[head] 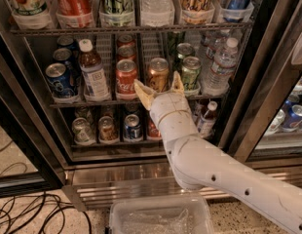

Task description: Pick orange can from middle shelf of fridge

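Foot of orange can (158, 72) masked by pincer (160, 87), held spread at front edge of middle shelf (92, 103). Red can (152, 129) on lowest rack mostly hidden behind arm (229, 174). Arm cropped at right and bottom edges. Top-rack cans (75, 1) cropped at upper edge. Clear bin (160, 213) cropped below. Rear-row labels illegible.

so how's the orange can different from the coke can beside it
The orange can is copper-orange; the Coca-Cola can is red with white script. The gripper, jaws open, is lined up in front of the orange can, with the Coca-Cola can off to one side. Both stand upright with silver lids on the middle shelf.
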You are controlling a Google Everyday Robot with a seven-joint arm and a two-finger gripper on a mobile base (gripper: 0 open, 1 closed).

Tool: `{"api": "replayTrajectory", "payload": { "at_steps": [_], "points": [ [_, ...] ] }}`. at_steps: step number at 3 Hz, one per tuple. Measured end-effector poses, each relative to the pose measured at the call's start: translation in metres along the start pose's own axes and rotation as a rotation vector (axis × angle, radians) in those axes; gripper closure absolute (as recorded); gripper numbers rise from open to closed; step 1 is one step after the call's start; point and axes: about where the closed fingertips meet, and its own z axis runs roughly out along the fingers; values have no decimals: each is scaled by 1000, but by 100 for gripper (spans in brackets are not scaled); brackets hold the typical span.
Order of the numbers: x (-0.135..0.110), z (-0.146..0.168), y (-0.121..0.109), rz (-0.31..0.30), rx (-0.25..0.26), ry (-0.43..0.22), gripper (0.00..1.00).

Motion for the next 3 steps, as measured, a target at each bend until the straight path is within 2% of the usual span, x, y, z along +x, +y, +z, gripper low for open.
{"api": "replayTrajectory", "payload": {
  "at_steps": [1,3],
  "points": [
    [5,3,-1,-13,24,12,34],
    [17,6,-2,-55,60,42,37]
  ]
}}
